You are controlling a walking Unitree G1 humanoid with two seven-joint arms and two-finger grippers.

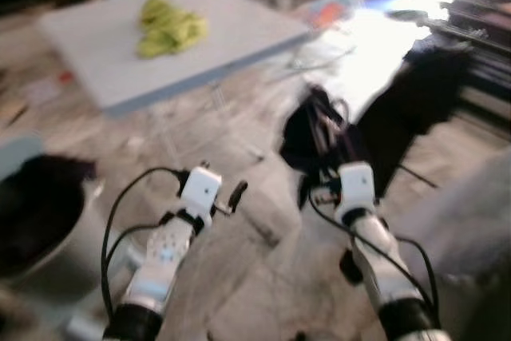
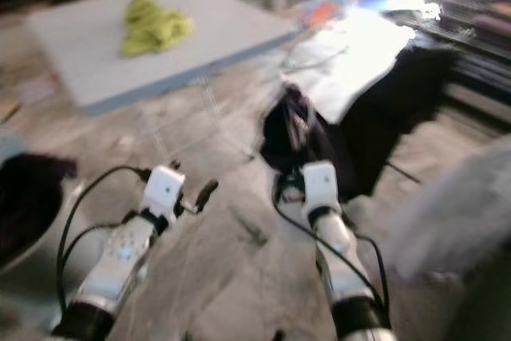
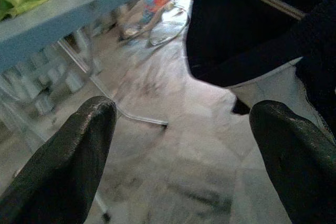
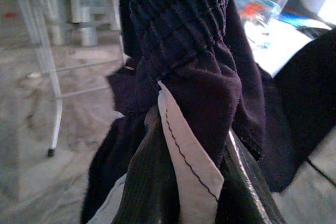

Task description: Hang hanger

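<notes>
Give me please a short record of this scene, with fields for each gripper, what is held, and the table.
left gripper: open, holds nothing, above the floor
right gripper: shut on dark garment
hanger: cannot tell, none made out
table: grey, ahead on the robot's left, green cloth lying on it
picture: blurred

Rumpled yellow-green cloth [image 1: 169, 26] on a pale blue-grey folding table [image 1: 96, 45]; dark purple ribbed fabric garment [image 4: 194, 61] with a white stitched label [image 4: 190, 157]; mottled grey stone floor [image 1: 263, 277].
</notes>
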